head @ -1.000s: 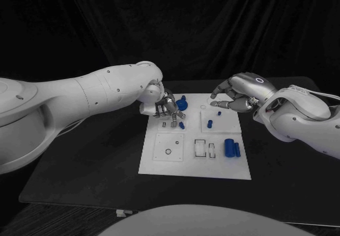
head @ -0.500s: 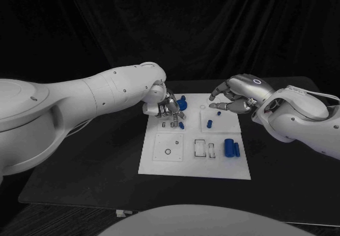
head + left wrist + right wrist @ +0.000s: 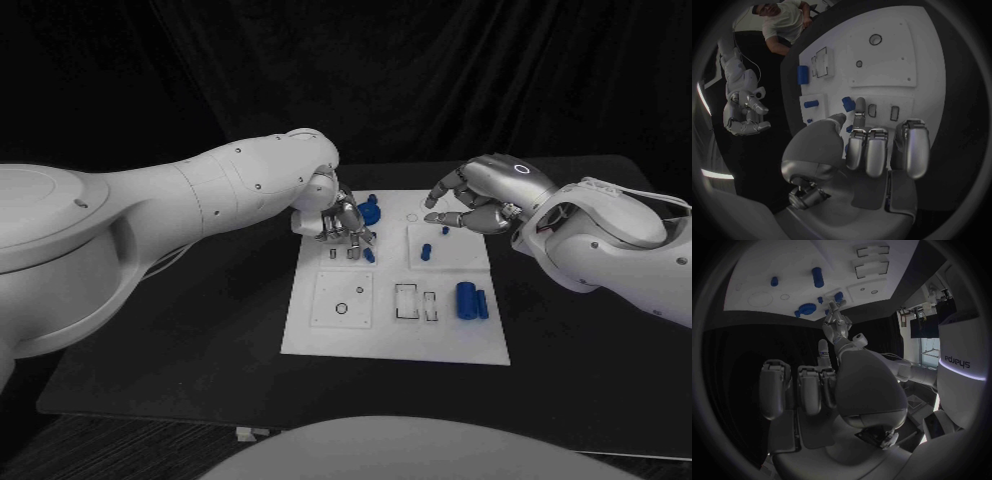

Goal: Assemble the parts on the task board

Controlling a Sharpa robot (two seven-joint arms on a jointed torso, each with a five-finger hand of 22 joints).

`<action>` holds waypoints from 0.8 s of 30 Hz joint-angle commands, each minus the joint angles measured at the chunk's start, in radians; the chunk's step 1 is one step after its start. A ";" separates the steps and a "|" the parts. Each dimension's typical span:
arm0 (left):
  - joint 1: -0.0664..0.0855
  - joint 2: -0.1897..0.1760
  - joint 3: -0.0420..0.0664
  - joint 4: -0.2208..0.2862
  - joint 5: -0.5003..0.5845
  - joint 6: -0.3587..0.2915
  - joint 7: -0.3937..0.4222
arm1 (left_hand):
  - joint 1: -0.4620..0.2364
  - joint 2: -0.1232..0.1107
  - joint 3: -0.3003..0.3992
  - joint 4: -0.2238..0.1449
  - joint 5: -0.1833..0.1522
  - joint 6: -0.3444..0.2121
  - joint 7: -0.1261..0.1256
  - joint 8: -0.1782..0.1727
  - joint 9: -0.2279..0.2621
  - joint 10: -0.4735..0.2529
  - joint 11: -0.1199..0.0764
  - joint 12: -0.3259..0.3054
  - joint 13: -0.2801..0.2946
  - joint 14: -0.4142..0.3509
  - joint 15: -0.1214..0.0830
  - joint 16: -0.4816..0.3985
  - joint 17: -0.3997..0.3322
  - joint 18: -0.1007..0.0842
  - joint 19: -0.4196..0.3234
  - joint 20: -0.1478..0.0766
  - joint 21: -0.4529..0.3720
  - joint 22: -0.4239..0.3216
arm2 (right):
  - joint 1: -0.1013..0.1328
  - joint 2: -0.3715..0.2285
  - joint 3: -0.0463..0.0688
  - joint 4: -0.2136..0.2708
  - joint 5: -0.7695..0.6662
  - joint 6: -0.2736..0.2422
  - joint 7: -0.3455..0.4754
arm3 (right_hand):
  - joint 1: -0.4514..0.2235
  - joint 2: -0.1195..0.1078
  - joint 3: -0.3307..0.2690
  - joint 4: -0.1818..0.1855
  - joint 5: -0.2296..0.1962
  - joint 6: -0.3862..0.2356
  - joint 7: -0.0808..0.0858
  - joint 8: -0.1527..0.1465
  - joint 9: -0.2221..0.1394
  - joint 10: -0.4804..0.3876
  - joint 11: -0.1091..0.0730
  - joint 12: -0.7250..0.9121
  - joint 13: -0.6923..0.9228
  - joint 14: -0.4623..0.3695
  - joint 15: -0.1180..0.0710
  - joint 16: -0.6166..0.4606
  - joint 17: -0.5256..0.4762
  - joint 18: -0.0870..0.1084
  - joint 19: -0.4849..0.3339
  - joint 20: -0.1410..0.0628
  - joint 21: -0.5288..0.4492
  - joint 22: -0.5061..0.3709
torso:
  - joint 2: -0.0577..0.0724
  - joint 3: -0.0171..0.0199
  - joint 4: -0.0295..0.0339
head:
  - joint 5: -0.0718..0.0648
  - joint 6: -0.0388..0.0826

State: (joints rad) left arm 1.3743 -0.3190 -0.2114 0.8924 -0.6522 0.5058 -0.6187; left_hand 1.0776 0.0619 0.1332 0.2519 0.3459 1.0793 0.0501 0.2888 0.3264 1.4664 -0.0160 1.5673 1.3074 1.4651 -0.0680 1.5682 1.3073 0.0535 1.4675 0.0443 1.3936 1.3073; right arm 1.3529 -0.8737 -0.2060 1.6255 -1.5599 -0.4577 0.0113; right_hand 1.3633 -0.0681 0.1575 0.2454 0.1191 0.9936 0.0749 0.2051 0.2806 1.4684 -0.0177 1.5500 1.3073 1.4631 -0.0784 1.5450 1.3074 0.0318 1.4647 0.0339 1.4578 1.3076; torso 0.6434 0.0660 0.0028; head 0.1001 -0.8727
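We see the white task board in the middle of the black table, with both hands over its far part. The left hand hangs above the far left corner of the board, fingers pointing down and curled close together; its fingertips are just beside a small blue part near two small slots, but we cannot tell if they hold it or only touch it. A rounded blue part lies just right of this hand, at the far edge. The right hand is at the far right corner, its fingers bent inward with the tips near each other — nothing is visible between them. Under it, on the board, lie a small blue peg and a short blue cylinder. Nearer to us, on the right side, the large blue cylinder rests beside a thinner blue bar, touching or almost touching, just right of two rectangular recesses. A ring mark sits on the near left part.
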 commanded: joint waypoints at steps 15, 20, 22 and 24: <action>-0.019 0.035 0.001 -0.030 0.010 -0.005 0.033 | 0.020 0.001 0.010 -0.018 0.013 -0.005 0.002 -0.014 0.007 0.104 -0.006 0.004 0.263 0.106 -0.006 0.003 0.263 -0.012 0.019 -0.006 -0.005 0.209 | -0.004 0.002 0.001 0.001 -0.002 0.020 -0.017 | 0.008 0.002 -0.001 -0.002 -0.008 0.007 0.003 0.006 0.002 0.071 0.007 -0.008 0.201 0.091 0.007 -0.004 0.199 -0.001 0.043 0.006 -0.007 0.222 | 0.000 -0.0007 0.0014 | -0.003 0.000; -0.022 0.040 0.001 -0.037 0.010 -0.006 0.035 | 0.026 0.000 0.015 -0.024 0.018 -0.008 0.004 -0.019 0.009 0.104 -0.005 0.004 0.263 0.106 -0.005 0.003 0.263 -0.012 0.018 -0.005 -0.006 0.208 | -0.005 0.001 0.001 0.001 -0.002 0.023 -0.019 | 0.008 0.003 0.000 -0.002 -0.008 0.008 0.002 0.007 0.002 0.070 0.008 -0.008 0.200 0.091 0.007 -0.005 0.198 0.000 0.042 0.006 -0.009 0.222 | -0.001 -0.0008 0.0019 | -0.004 0.000; -0.023 0.042 0.001 -0.041 0.010 -0.004 0.033 | 0.029 0.000 0.017 -0.027 0.020 -0.009 0.004 -0.021 0.010 0.104 -0.005 0.004 0.263 0.106 -0.005 0.003 0.263 -0.012 0.018 -0.005 -0.006 0.208 | -0.006 0.000 0.001 0.001 -0.002 0.026 -0.020 | 0.008 0.003 0.000 -0.002 -0.008 0.008 0.002 0.007 0.002 0.070 0.008 -0.008 0.200 0.091 0.007 -0.005 0.198 0.000 0.042 0.006 -0.009 0.221 | -0.001 -0.0009 0.0013 | -0.003 0.000; -0.023 0.043 0.001 -0.044 0.010 -0.003 0.031 | 0.030 0.000 0.018 -0.028 0.020 -0.009 0.004 -0.021 0.010 0.104 -0.005 0.004 0.263 0.106 -0.005 0.003 0.263 -0.012 0.017 -0.005 -0.008 0.208 | -0.006 0.000 0.001 0.001 -0.002 0.029 -0.021 | 0.007 0.004 0.000 -0.001 -0.008 0.008 0.002 0.007 0.002 0.070 0.008 -0.008 0.199 0.091 0.008 -0.005 0.197 0.000 0.041 0.006 -0.010 0.221 | -0.001 -0.0009 0.0001 | -0.002 0.000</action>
State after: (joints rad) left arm 1.3533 -0.2787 -0.2112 0.8496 -0.6515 0.5017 -0.6037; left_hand 1.0991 0.0625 0.1508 0.2287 0.3622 1.0755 0.0539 0.2725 0.3359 1.4664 -0.0159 1.5673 1.3074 1.4651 -0.0679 1.5682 1.3073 0.0536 1.4675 0.0444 1.3915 1.3073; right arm 1.3489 -0.8727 -0.2060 1.6250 -1.5598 -0.4404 0.0081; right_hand 1.3633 -0.0681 0.1575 0.2454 0.1153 0.9936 0.0749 0.2051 0.2814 1.4684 -0.0177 1.5458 1.3073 1.4660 -0.0756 1.5450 1.3074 0.0317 1.4647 0.0339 1.4539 1.3074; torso 0.6425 0.0652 0.0041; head 0.0973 -0.8727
